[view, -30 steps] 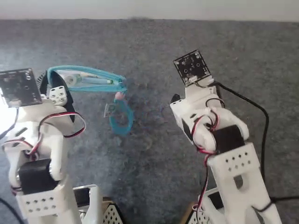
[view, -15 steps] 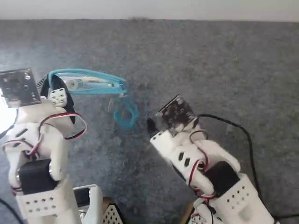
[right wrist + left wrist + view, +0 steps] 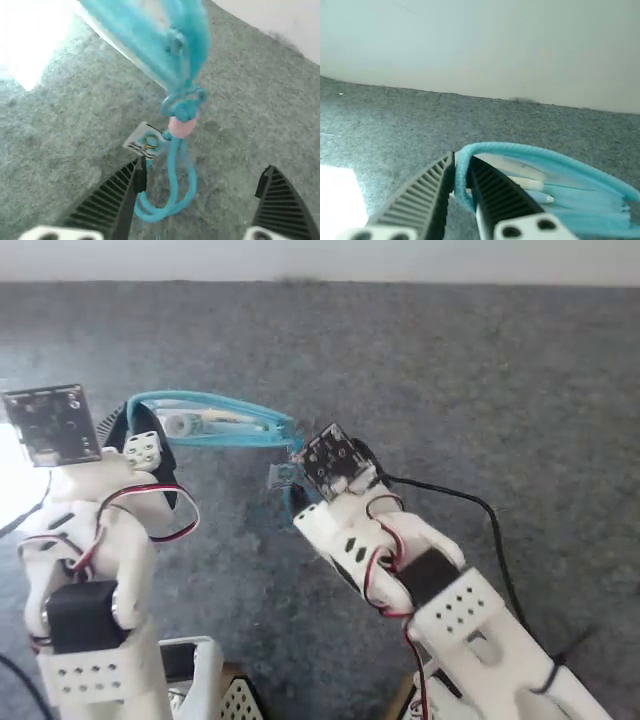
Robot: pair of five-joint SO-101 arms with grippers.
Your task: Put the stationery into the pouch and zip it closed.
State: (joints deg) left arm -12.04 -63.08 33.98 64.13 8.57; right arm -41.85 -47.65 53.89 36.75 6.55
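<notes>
A see-through teal pouch (image 3: 215, 425) is held up above the grey carpet with white pens (image 3: 522, 175) inside. My left gripper (image 3: 461, 162) is shut on the pouch's rim at its left end (image 3: 125, 425). At the other end hang a teal cord loop (image 3: 170, 200), a pink bead (image 3: 180, 127) and a small tag (image 3: 147, 142). My right gripper (image 3: 204, 172) is open just above the loop, one finger on each side of it, touching nothing. In the high view the right arm's wrist (image 3: 335, 462) covers that end of the pouch.
Grey carpet (image 3: 480, 370) runs to a pale wall (image 3: 480, 45) at the back. Both arm bases stand at the near edge (image 3: 190, 680). A black cable (image 3: 480, 510) trails off the right arm.
The right arm has swung left from the middle of the carpet to the pouch's zip end. The pouch has shifted slightly right; the left gripper still holds it.
</notes>
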